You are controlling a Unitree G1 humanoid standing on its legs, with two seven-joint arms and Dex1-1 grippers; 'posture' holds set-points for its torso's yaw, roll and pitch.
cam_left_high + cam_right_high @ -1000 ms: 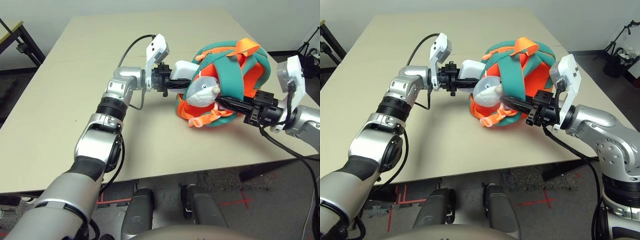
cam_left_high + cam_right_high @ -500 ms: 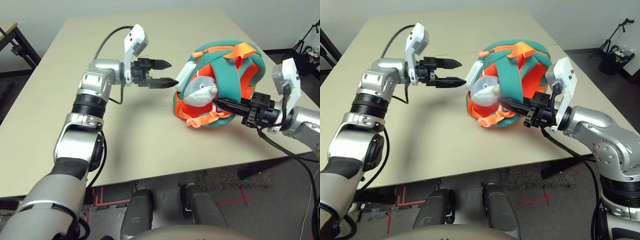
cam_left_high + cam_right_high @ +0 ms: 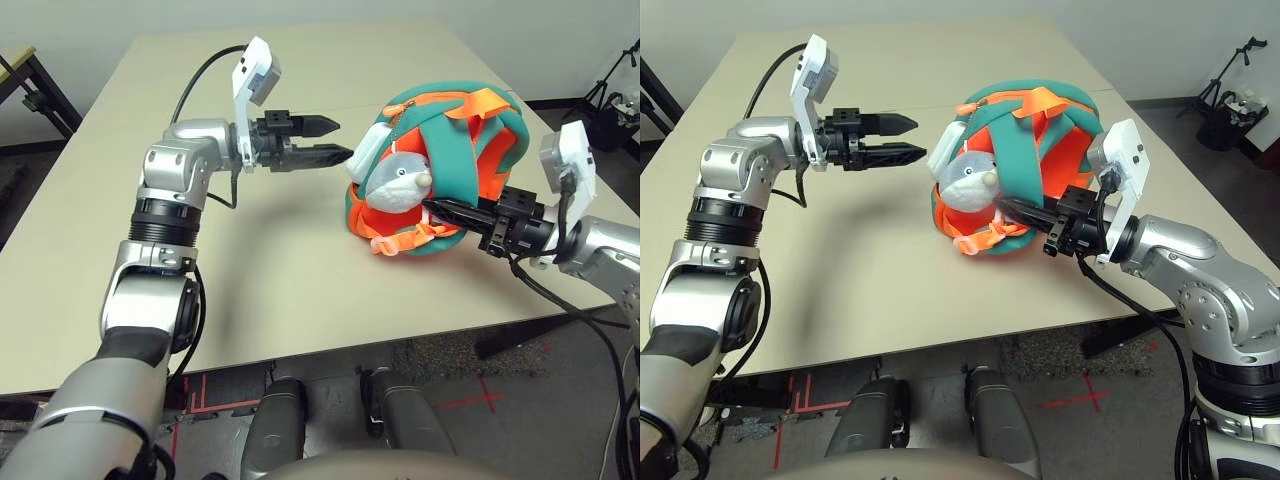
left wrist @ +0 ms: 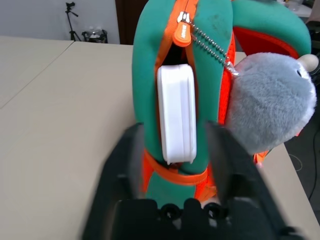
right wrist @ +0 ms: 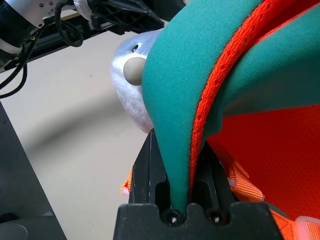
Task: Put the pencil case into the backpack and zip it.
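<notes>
The orange and teal backpack [image 3: 455,150] lies on the table, right of centre, with a grey plush toy [image 3: 400,180] hanging at its front. The white pencil case [image 4: 176,115] sits partly inside the backpack's open zip slot, one end sticking out towards my left gripper. My left gripper [image 3: 345,139] hovers a short way left of that end, open and empty, its fingers [image 4: 127,160] apart. My right gripper [image 3: 432,206] is shut on a teal strap [image 5: 180,125] at the backpack's near side. The orange zip pull [image 4: 182,32] hangs at one end of the slot.
The beige table [image 3: 250,260] has free room to the left of and in front of the backpack. Its right edge runs close behind my right arm. A black stand [image 3: 40,95] stands off the far left corner, and tripod gear [image 3: 615,95] on the floor at right.
My left gripper let go of the pencil case and drew back to the left, leaving the case in the slot. Its fingers have since narrowed somewhat. The right gripper keeps its hold.
</notes>
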